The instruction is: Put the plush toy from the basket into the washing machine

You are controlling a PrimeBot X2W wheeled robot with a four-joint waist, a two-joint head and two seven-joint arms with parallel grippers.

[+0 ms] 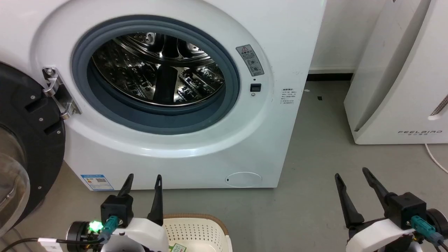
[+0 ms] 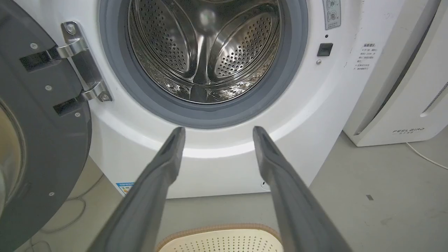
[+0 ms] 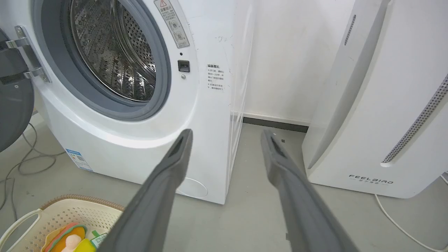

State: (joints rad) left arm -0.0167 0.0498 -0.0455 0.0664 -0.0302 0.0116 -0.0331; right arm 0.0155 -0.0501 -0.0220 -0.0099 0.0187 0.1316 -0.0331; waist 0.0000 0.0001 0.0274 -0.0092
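A grey, smooth floor [image 1: 308,196] runs from the robot up to a white wall [image 1: 336,35] with a dark skirting strip [image 1: 330,76] at its foot. The washing machine [image 1: 210,147] stands on that floor with its black-rimmed door [image 1: 31,140] swung open to the left on a steel hinge, showing the grey gasket [image 1: 154,119] and the shiny drum [image 1: 157,70]. To its right, apart from it, stands a white slanted appliance [image 1: 402,87] marked FEELBIRD, with a white cord [image 1: 435,159] trailing on the floor beside it. Thin cables [image 3: 24,154] loop on the floor by the door. The basket [image 1: 199,227] sits on the floor in front of the machine, and the plush toy [image 3: 66,239] lies inside it. The left gripper [image 1: 145,175] hovers over the basket's left side, fingers spread wide and holding nothing; the right gripper [image 1: 350,172] hangs over bare floor, likewise spread wide and holding nothing.
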